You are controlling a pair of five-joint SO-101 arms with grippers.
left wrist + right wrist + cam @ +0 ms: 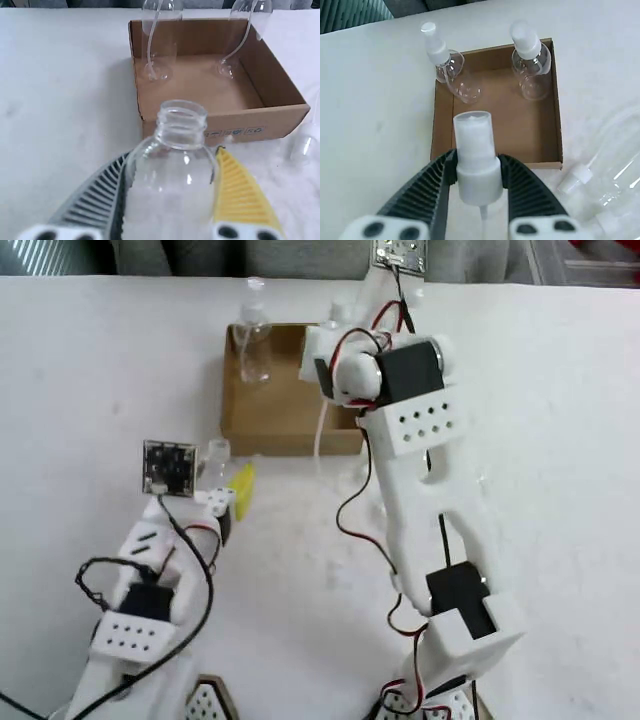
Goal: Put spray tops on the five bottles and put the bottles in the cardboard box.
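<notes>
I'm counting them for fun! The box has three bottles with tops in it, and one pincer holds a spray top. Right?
Not three, two: the right wrist view shows the cardboard box holding one topped bottle and a second topped bottle. The right pincer does hold a spray top.

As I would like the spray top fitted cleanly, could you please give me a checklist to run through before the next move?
1. Grip on bottle by left gripper: ok, held between both fingers.
2. Bottle's neck free: ok, no top on it.
3. Hold on spray top by right gripper: ok, clamped, tube hanging below.
4. Top lined up over neck: not ok, the high view shows them apart.
5. Room in cardboard box: ok, two capped bottles along one side, bare floor beside them.
</notes>
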